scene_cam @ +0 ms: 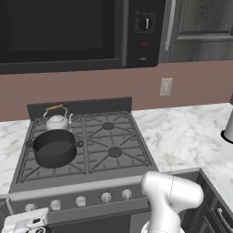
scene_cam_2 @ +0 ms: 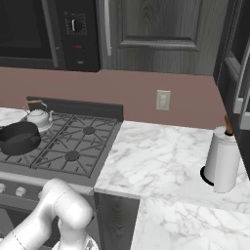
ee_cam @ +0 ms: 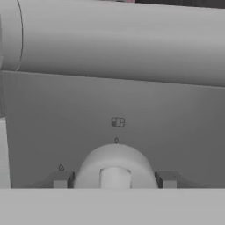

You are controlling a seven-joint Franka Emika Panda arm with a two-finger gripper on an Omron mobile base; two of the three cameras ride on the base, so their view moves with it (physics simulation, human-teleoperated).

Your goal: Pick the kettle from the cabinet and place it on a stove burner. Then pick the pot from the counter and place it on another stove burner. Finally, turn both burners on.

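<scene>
The kettle [scene_cam: 58, 119] sits on the far-left burner of the range, and the pot [scene_cam: 55, 147] stands just in front of it on the near-left burner [scene_cam: 53, 157], so both vessels look placed and the knobs are what remain. The cabinet [scene_cam_2: 161, 29] on the wall to the right of the microwave [scene_cam: 68, 32] is shut, and the marble countertop [scene_cam_2: 161, 156] to the right of the stove carries a paper towel roll [scene_cam_2: 222, 163] near its far right end.

The arm is folded low in front of the range, at the near left. In the hand view the tool [ee_cam: 114, 179] faces the grey front panel, its two fingertips [ee_cam: 61, 179] standing either side of a round silver knob [ee_cam: 114, 165]. They appear closed onto the knob, though this close I cannot make out firm contact on either side. The knob sits squarely between them, so the line-up looks right for a twist.

The knob is a small, hard, smooth metal cylinder, stiff on its spindle and likely slippery under a light pinch. It is best taken across its round sides, fingers opposite each other, and squeezed firmly before turning so the grip does not skid. In the left base view a row of knobs [scene_cam: 106, 197] runs along the front; which one serves which burner cannot be read here.
</scene>
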